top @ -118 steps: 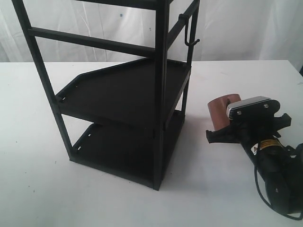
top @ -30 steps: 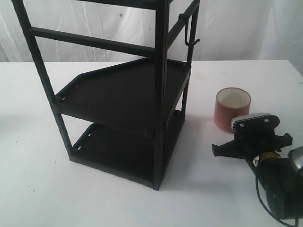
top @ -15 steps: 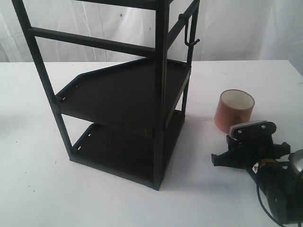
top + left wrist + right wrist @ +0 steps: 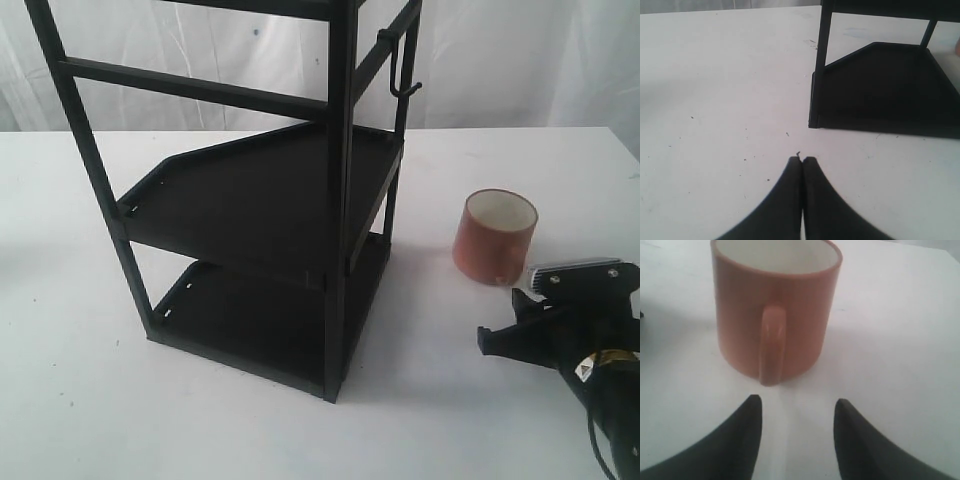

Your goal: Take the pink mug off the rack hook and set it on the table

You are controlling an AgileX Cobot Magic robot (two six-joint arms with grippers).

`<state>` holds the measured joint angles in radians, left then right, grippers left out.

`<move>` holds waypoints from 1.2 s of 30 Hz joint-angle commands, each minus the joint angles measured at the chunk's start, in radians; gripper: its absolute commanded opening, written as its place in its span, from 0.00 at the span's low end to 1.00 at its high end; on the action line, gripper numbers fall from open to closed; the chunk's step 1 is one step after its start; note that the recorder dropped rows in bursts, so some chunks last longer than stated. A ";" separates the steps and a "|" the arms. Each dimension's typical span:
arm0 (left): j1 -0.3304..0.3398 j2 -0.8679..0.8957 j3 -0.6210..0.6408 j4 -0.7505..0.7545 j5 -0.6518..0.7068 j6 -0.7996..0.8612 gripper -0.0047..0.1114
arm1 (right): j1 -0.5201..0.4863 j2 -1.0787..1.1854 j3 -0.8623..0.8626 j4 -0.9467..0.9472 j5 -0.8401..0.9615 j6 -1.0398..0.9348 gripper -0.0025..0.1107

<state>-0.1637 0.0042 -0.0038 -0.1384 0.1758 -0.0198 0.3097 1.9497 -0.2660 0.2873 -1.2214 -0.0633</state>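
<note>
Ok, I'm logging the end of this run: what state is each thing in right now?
pink mug: upright on the table, held by nothing.
rack hook: bare, nothing hanging.
rack: standing upright.
left gripper: shut, empty.
right gripper: open, short of the mug's handle.

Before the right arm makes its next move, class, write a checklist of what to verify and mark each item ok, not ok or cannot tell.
1. Salmon-pink cylindrical mug stands upright on the white matte table: ok.
2. Right gripper open, fingers apart from the mug's handle: ok.
3. Thin black J-shaped rack hook carries nothing: ok.
4. Mug stands apart from the tall black metal rack: ok.
5. Left gripper shut, holding nothing: ok.
6. Space behind the right arm free: cannot tell.
</note>
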 commanded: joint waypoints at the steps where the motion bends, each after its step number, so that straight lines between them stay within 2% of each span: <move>1: 0.002 -0.004 0.004 -0.003 -0.003 -0.002 0.04 | -0.003 -0.065 0.046 -0.014 0.000 0.026 0.41; 15: 0.002 -0.004 0.004 -0.003 -0.003 -0.002 0.04 | -0.003 -0.502 0.217 -0.071 0.000 0.048 0.39; 17: 0.002 -0.004 0.004 -0.003 -0.003 -0.002 0.04 | -0.003 -0.578 0.234 -0.113 0.000 0.073 0.34; 22: 0.002 -0.004 0.004 -0.003 -0.003 -0.002 0.04 | -0.003 -0.760 0.254 -0.271 0.000 0.092 0.13; 26: 0.002 -0.004 0.004 -0.003 -0.003 -0.002 0.04 | -0.003 -0.914 0.255 -0.428 0.008 0.208 0.03; 30: 0.002 -0.004 0.004 -0.003 -0.003 -0.002 0.04 | -0.003 -1.068 0.255 -0.488 0.045 0.340 0.02; 36: 0.002 -0.004 0.004 -0.003 -0.003 -0.002 0.04 | -0.003 -1.274 0.255 -0.493 0.253 0.356 0.02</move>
<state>-0.1637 0.0042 -0.0038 -0.1384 0.1758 -0.0198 0.3097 0.7516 -0.0165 -0.1895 -1.0630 0.2783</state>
